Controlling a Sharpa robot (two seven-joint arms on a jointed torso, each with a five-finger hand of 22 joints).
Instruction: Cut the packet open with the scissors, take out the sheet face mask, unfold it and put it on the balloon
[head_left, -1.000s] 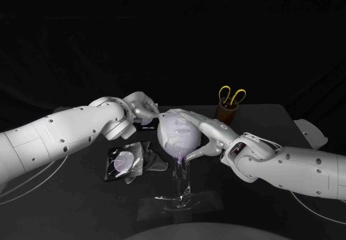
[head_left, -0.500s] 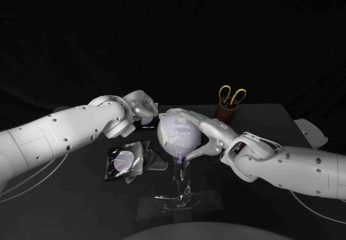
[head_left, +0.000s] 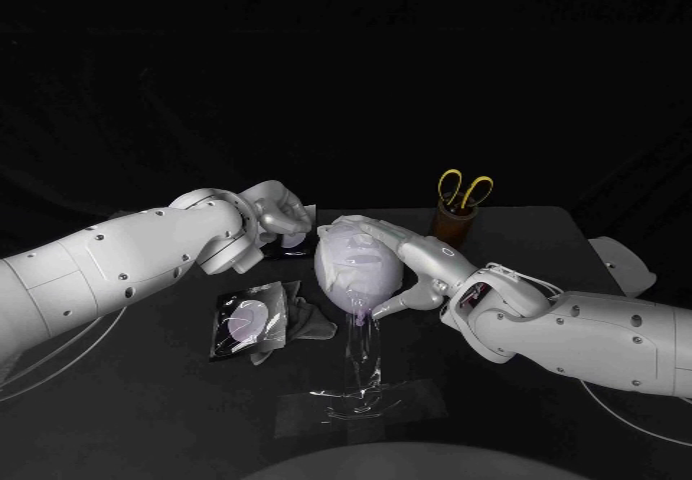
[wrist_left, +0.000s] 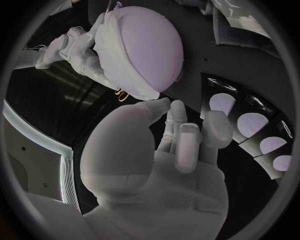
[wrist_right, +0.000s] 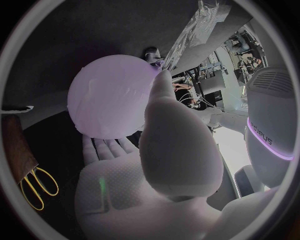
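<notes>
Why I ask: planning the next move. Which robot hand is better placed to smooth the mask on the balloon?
Probably the left robot hand: it is free, fingers apart, beside the balloon. The right robot hand cups the balloon, steadying it.

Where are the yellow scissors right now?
In the head view the scissors stand handles-up in a brown cup on the far right side of the table, just behind the right hand that cups the balloon.
</notes>
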